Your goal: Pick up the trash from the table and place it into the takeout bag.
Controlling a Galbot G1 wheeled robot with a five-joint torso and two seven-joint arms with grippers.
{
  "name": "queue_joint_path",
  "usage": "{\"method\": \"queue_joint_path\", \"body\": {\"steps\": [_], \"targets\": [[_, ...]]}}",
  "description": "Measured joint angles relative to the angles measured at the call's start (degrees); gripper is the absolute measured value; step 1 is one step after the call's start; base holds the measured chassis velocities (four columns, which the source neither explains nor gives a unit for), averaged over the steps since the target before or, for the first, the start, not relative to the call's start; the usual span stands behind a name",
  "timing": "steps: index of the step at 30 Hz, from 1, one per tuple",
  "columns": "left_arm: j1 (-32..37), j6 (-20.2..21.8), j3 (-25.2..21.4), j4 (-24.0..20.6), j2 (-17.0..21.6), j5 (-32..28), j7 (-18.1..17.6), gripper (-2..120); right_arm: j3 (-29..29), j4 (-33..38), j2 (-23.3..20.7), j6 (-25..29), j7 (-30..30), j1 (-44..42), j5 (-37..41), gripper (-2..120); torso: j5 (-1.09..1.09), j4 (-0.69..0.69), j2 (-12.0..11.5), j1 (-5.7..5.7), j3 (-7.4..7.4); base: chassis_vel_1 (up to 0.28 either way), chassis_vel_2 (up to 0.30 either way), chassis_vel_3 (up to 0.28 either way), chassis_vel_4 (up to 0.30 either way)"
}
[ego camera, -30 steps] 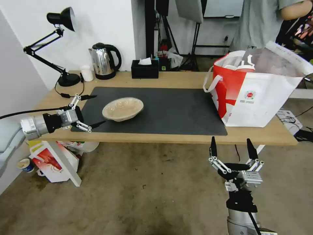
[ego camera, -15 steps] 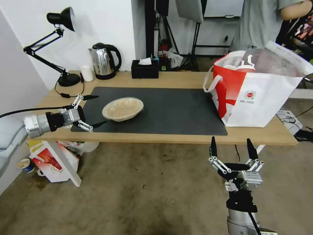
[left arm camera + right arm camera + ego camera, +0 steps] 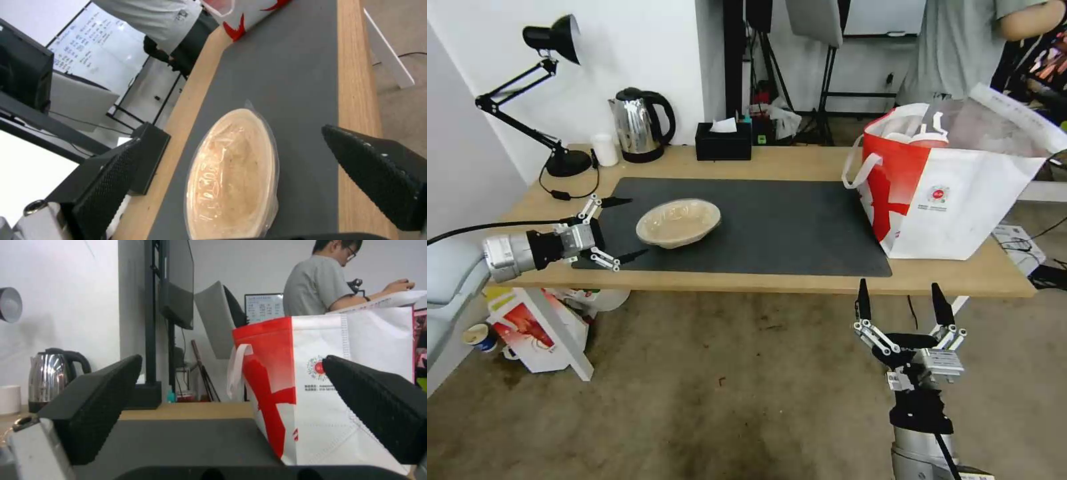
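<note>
Two black fingers of the left gripper (image 3: 622, 227) stand spread wide at the left end of the table (image 3: 800, 163), well above the edge of the dark grey mat (image 3: 787, 220). The shallow beige dish (image 3: 678, 222) lies on the mat just beside the fingertips, apart from them and not between them; in the left wrist view the dish (image 3: 233, 173) sits ahead of the open gap, wrapped in clear film. The right gripper (image 3: 902, 301) is held above table height in front of the table's front edge, fingers up and wide apart, holding nothing. The takeout bag (image 3: 954, 200) stands on the table's right end, well apart from the dish. A white lid and red rim show inside the bag's mouth; the rest is hidden. The bag's round red logo (image 3: 318, 368) has small print beneath it, too small to read.
</note>
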Motion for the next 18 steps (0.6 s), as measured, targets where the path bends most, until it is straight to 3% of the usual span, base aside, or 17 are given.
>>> {"method": "queue_joint_path", "body": {"steps": [18], "targets": [[-1.8, 0.4, 0.5, 4.2, 1.6, 0.3, 1.3, 100, 0.0, 0.0, 0.0, 0.0, 0.0, 0.0, 0.0, 100, 0.0, 0.0, 0.0, 0.0, 0.0, 0.0, 0.0, 0.0, 0.0]]}}
